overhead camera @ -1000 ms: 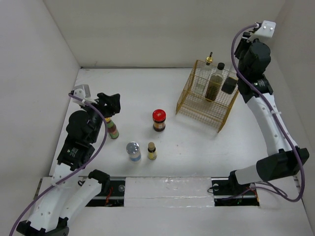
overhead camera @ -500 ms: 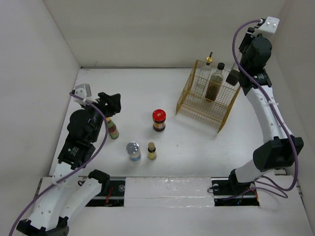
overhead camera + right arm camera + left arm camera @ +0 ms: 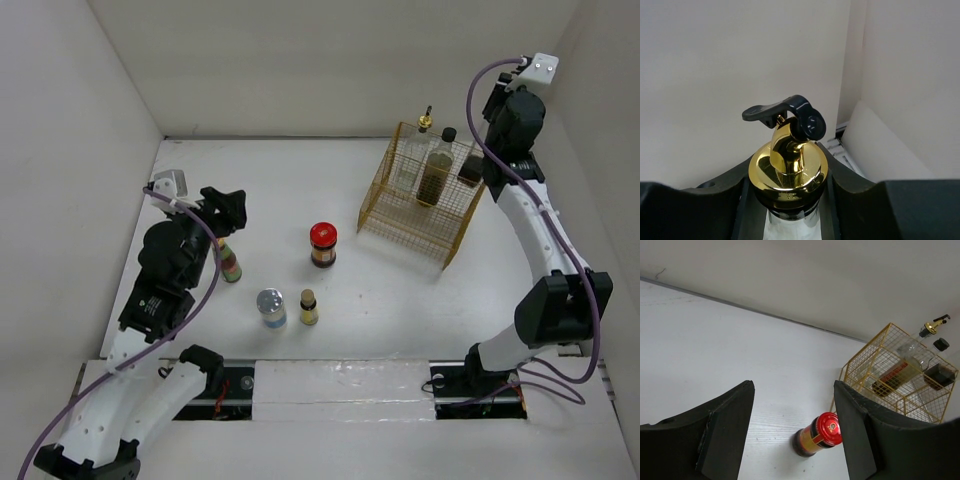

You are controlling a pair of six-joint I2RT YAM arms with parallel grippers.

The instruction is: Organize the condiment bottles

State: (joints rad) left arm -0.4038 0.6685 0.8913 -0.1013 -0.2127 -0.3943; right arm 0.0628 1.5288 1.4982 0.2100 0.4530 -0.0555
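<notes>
Nearest the arm bases, the silver-lidded jar (image 3: pixel 271 306) and the small yellow bottle (image 3: pixel 309 308) stand side by side on the table (image 3: pixel 300 180). Further back on the left stands the colourful-labelled bottle (image 3: pixel 231 263). The left gripper (image 3: pixel 790 387) is just behind its top, jaws apart with nothing between them. The red-lidded jar (image 3: pixel 322 246) stands alone mid-table. At the far right, the gold wire basket (image 3: pixel 400 222) holds a clear bottle (image 3: pixel 410 165) and an amber bottle (image 3: pixel 435 180), both upright. The right gripper (image 3: pixel 788 187) is at the basket's far right corner, clamped on the neck of a gold-spouted bottle (image 3: pixel 790 150). From above, it is unclear where that bottle sits relative to the basket.
</notes>
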